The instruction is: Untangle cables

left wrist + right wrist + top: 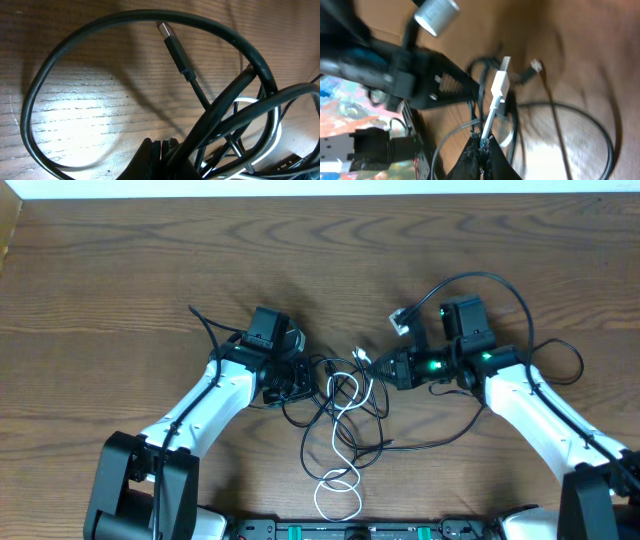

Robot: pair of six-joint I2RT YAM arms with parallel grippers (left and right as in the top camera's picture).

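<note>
Partly, black cable (125,19) loops hide the white cable (245,100).

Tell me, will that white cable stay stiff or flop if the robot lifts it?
Probably floppy: the white cable lies in loose loops. Only the short bit by its plug stands straight beyond the right hand. Likely light, but it may drag the black cable crossing it.

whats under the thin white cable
The thin white cable lies on the brown wooden table at its lower loop. In the tangle, thin black cable strands cross over it; anything beneath is covered.
</note>
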